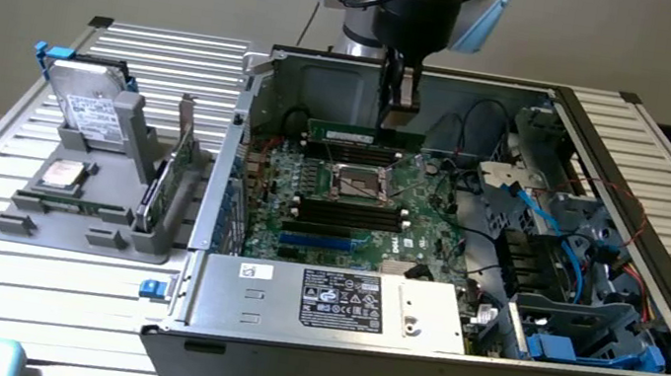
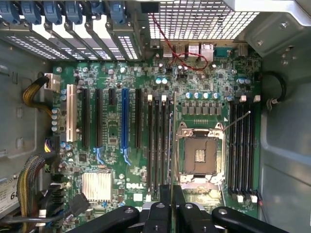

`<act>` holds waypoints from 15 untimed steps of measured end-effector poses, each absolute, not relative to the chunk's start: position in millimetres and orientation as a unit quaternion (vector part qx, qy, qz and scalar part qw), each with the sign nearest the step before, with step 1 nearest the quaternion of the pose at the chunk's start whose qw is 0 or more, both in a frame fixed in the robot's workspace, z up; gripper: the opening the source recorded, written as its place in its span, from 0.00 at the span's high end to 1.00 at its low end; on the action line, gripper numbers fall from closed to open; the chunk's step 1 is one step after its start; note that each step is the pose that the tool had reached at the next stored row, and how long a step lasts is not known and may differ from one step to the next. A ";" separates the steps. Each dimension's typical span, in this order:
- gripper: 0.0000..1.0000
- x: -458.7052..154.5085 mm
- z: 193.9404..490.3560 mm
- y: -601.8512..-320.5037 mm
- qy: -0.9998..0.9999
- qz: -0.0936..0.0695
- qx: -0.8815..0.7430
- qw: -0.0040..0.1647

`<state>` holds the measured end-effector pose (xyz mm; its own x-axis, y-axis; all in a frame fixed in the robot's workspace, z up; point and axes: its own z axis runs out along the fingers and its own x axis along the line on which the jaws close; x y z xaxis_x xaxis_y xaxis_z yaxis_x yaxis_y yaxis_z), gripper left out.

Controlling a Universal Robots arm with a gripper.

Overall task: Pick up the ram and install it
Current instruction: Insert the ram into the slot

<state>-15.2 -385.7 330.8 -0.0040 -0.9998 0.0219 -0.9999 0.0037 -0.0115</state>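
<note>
Fingers (image 2: 159, 211) clamped on the ram (image 1: 363, 136), a thin green stick held level and edge-down. Gripper (image 1: 397, 117) hangs vertically from the upright arm inside the open grey metal case (image 1: 324, 87), over the motherboard's (image 1: 309, 184) black slots (image 2: 158, 145), perhaps touching one.

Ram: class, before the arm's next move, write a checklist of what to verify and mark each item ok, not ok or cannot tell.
1. Ram gripped: ok, the claw is shut on its upper edge.
2. Ram inside the open case, over the board: ok.
3. Ram parallel to the slots: ok, in the wrist view its edge runs along them.
4. Ram exactly over one slot: cannot tell.
5. Slot latches open: cannot tell.
6. Slots beside the ram free of cables: ok.
</note>
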 end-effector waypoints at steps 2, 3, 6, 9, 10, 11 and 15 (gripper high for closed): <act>0.86 -15.2 330.3 -385.7 -0.708 0.014 0.706 0.005; 0.86 -15.2 330.2 -385.8 -0.708 0.014 0.706 0.006; 0.86 -15.2 330.3 -385.7 -0.708 0.014 0.706 0.006; 0.86 -15.2 328.8 -385.7 -0.708 0.014 0.706 0.006; 0.86 -15.2 327.6 -385.7 -0.708 0.015 0.706 0.005; 0.86 -15.2 326.2 -385.7 -0.708 0.015 0.706 0.005; 0.86 -15.2 318.9 -385.8 -0.708 0.015 0.706 0.005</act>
<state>-15.2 -385.8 318.9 -0.0041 -0.9996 0.0284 -0.9999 0.0037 -0.0143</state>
